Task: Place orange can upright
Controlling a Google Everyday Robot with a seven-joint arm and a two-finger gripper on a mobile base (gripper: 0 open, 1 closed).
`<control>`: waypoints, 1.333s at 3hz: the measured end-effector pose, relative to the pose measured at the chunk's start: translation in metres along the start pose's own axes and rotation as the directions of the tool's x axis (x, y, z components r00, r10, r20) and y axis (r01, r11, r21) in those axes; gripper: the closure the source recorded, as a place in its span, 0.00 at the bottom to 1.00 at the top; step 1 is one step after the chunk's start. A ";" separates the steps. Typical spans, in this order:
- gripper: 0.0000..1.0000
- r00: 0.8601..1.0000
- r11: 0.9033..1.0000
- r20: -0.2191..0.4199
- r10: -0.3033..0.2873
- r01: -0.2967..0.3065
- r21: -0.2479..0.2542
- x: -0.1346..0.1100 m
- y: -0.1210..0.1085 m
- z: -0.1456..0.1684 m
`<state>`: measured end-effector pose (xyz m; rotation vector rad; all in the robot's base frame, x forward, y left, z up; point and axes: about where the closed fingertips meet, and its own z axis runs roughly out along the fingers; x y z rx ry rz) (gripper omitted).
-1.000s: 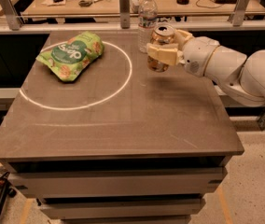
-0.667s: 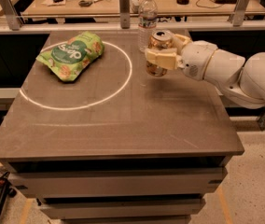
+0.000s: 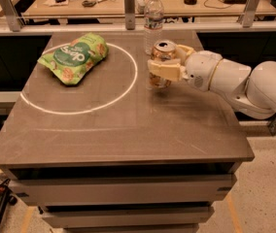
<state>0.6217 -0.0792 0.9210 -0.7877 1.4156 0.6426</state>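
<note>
Camera view, and I've carried the orange can (image 3: 164, 48) a touch left and lower over the last second. It is down at the table (image 3: 128, 140) now instead of riding above it. My gripper (image 3: 169, 64) reaches in from the right, with my fingers (image 3: 163, 72) pinching the can around its middle. The can stands upright, silver top facing up, just outside the right edge of the white circle (image 3: 79, 113). The water bottle (image 3: 153, 18) is just behind it, on the far side. The green snack bag (image 3: 74, 57) lies well away to the left, inside the circle. I can't tell whether the base is touching the surface yet. If it is, I judge that all that remains is to let go cleanly, without tipping it.
</note>
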 end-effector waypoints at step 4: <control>0.59 0.999 0.999 -0.031 0.042 -0.043 -0.033 0.025 0.022 0.007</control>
